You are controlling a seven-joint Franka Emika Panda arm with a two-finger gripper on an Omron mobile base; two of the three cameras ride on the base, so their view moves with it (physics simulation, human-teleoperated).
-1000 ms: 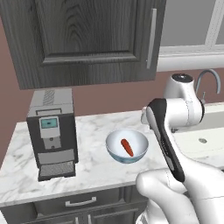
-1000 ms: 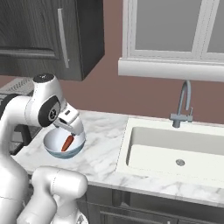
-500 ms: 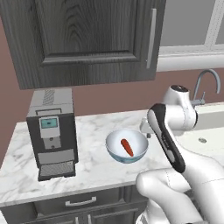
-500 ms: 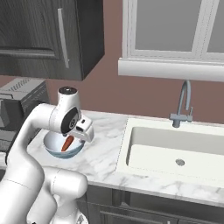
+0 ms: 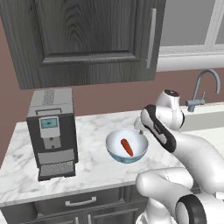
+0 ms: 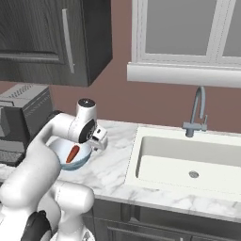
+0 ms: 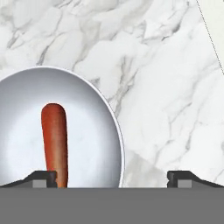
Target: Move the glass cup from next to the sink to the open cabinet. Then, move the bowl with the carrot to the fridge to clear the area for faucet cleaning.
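The gripper (image 7: 111, 177), jaws spread wide and holding nothing, hangs over the right rim of the bowl (image 7: 105, 113) on the marble counter (image 7: 166, 87). The carrot (image 7: 54, 140) lies inside the bowl, which sits near the counter's front edge between the coffee machine (image 5: 51, 131) and the sink (image 6: 188, 157), with the faucet (image 6: 197, 113) at the sink's back edge.

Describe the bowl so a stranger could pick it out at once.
On the white marble counter, look between the dark coffee machine and the sink. The bowl sits there, wide, shallow and pale blue-white. It alone holds an orange-red carrot.
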